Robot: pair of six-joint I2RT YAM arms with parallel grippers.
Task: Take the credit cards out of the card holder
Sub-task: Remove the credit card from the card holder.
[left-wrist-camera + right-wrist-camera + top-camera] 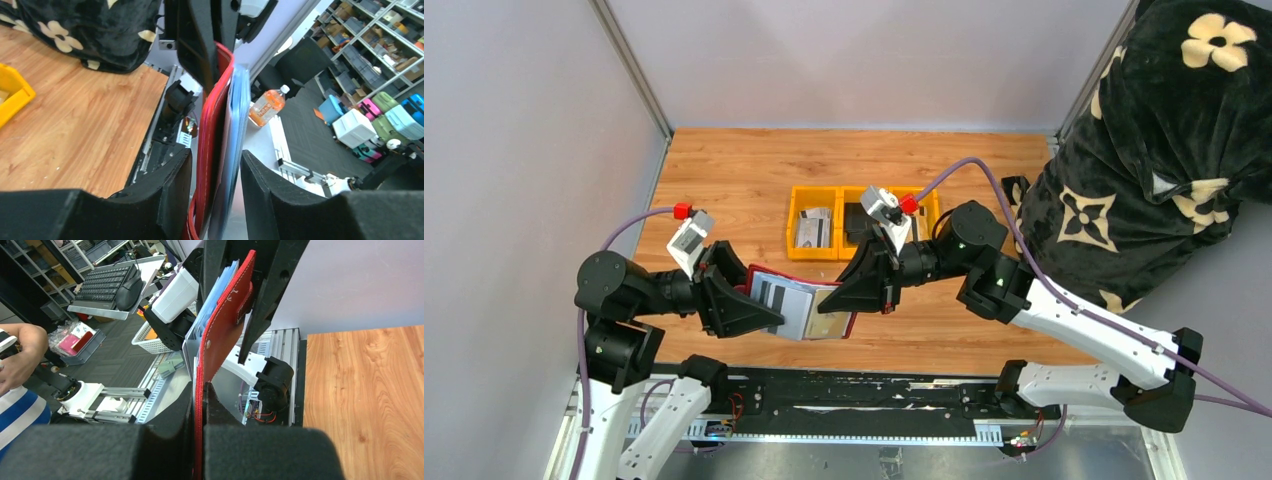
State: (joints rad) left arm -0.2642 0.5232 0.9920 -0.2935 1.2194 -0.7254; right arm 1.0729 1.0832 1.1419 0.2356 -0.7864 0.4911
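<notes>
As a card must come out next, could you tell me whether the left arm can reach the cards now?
Probably yes: the cards stand between the left gripper's open jaws, nothing blocking. But the card holder's red flap sits there too, so closing may pinch both.

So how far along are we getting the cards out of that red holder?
Partway, probably. Done: what look like loose cards lie in a yellow bin. In hand: the right hand clamps the open card holder; the left hand straddles it, jaws apart. Left: a striped card and a tan card sit inside.
</notes>
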